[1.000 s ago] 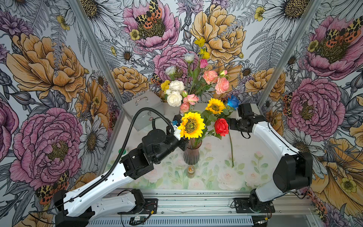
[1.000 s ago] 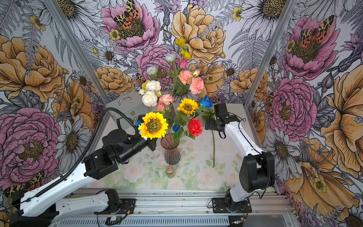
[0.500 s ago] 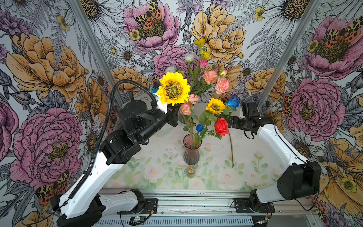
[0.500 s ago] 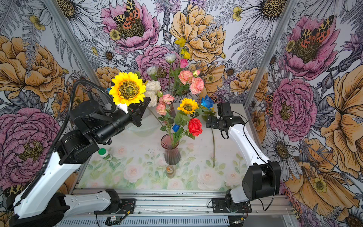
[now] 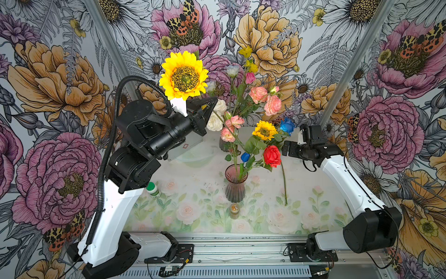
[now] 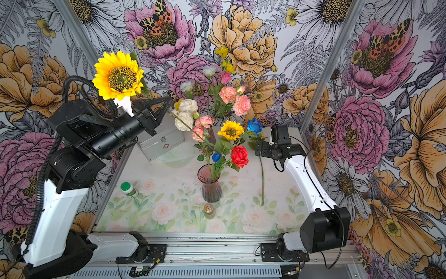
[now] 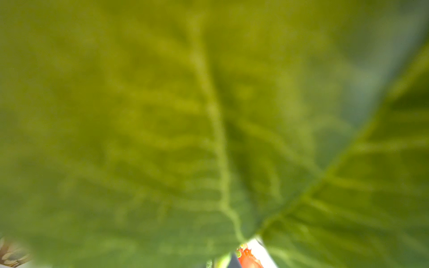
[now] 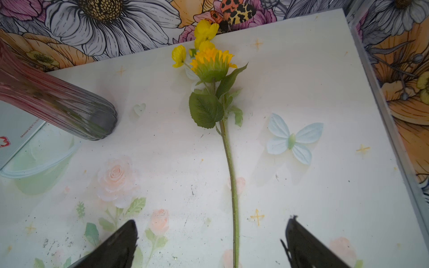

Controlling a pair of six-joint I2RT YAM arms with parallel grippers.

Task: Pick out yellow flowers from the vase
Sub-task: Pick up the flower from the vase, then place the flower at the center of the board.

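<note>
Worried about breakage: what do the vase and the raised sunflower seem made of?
The vase looks like translucent smoky-pink glass, maybe plastic: ribbed, glossy, stems showing through. The raised sunflower looks artificial, probably matte fabric petals: flat, uniformly bright yellow.

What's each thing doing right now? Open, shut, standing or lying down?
big sunflower, held up high
left gripper, shut on big sunflower's stem
right gripper, open and empty
small sunflower, lying flat on table
front vase, upright, holding a red rose
green-capped bottle, cap on
metal case, closed
</note>
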